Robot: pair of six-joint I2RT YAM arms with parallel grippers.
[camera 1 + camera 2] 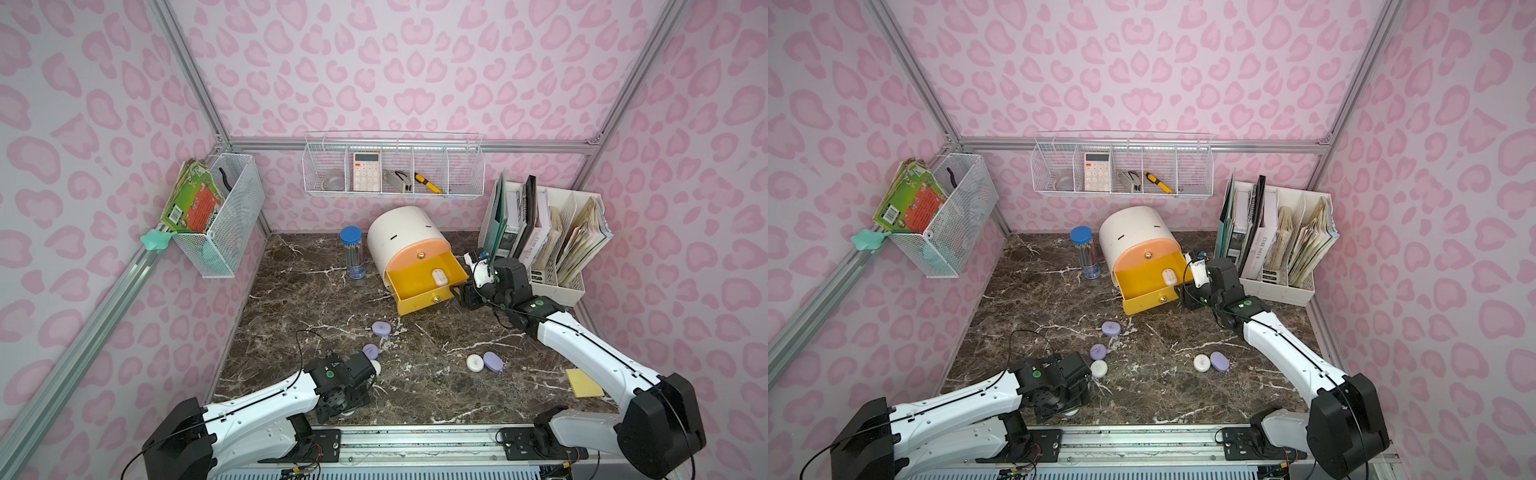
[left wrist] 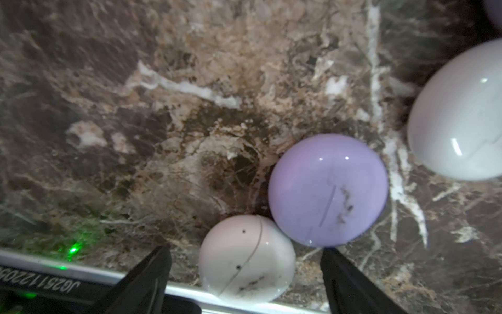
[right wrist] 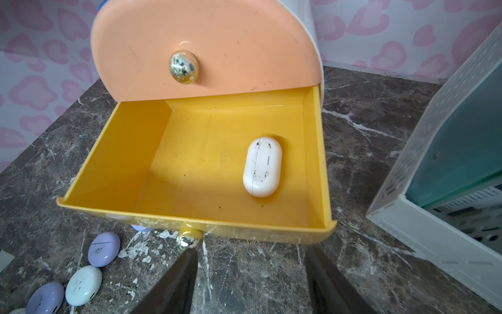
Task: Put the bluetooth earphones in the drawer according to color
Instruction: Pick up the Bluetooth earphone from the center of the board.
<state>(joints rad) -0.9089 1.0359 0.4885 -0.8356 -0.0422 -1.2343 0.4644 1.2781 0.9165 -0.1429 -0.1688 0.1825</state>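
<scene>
The drawer cabinet (image 1: 397, 237) stands at the back, its yellow drawer (image 1: 419, 304) pulled out with one white earphone case (image 3: 262, 166) inside. My right gripper (image 3: 250, 267) is open just in front of that drawer's knob (image 3: 187, 239), holding nothing. My left gripper (image 2: 245, 258) points down near the table's front edge. It is open, with a white case (image 2: 245, 261) between its fingers and a gap on each side. A lilac case (image 2: 327, 190) touches that white one. More lilac (image 1: 381, 328) and white (image 1: 474, 362) cases lie on the marble.
A pencil tube (image 1: 352, 251) stands left of the cabinet. A white file rack (image 1: 552, 249) fills the back right corner, close to my right arm. A yellow notepad (image 1: 584, 383) lies at the right edge. Wire baskets (image 1: 392, 166) hang on the walls.
</scene>
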